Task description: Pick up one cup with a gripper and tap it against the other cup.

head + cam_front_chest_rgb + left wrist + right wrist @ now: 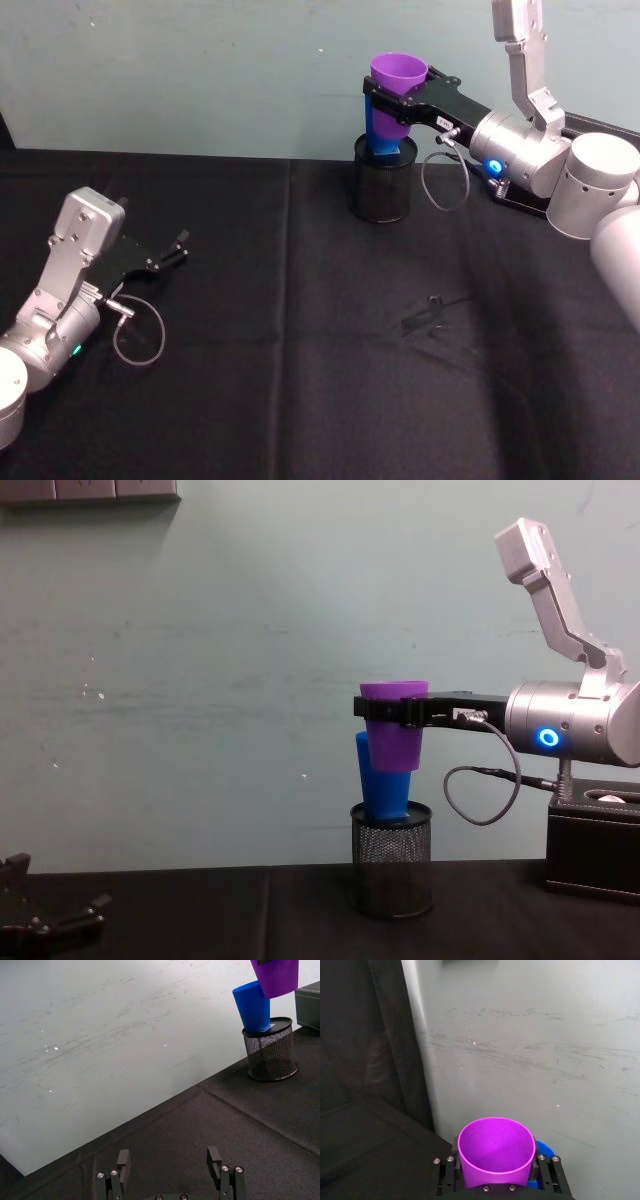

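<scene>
i find the right gripper (403, 95) clamped on the purple cup (398, 72), which it holds upright in the air at the far side of the table (300, 380). the purple cup sits just beside the upper part of the blue cup (384, 138); i cannot confirm contact. the blue cup stands on top of a black mesh holder (381, 190). the left gripper (165, 255) sits low over the table at the near left, its fingers apart.

The right arm (545, 150) reaches forward, raised, with its wrist level. The right gripper (398, 98) has its fingers clamped on the purple cup (398, 70). The left arm (55, 300) sits low and bent at the robot's left side, and the left gripper (169, 1159) holds its fingers (215, 1157) spread apart, gripping nothing.
</scene>
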You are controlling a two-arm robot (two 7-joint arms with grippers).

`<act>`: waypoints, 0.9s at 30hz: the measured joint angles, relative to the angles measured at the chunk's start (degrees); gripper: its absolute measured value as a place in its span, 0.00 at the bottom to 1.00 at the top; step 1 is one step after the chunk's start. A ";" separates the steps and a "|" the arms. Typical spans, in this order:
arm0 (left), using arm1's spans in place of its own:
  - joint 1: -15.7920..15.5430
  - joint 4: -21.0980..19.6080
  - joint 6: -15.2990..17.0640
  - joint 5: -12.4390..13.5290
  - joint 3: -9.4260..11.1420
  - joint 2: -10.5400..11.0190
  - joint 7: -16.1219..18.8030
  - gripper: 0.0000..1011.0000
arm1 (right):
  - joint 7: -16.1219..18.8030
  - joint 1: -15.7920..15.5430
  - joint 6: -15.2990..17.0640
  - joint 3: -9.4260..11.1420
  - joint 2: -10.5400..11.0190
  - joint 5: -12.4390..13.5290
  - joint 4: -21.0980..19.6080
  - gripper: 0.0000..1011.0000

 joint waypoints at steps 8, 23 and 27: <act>0.00 0.00 0.00 0.00 0.00 0.00 0.00 0.99 | 0.01 0.02 -0.41 0.00 0.01 -0.33 0.06 0.73; 0.00 0.00 0.00 0.00 0.00 0.00 0.00 0.99 | -0.69 -0.03 -0.89 0.19 -0.14 -1.52 -0.74 0.73; 0.00 0.00 0.00 0.00 0.00 0.00 0.00 0.99 | -0.69 -0.03 -0.82 0.23 -0.22 -1.61 -0.79 0.73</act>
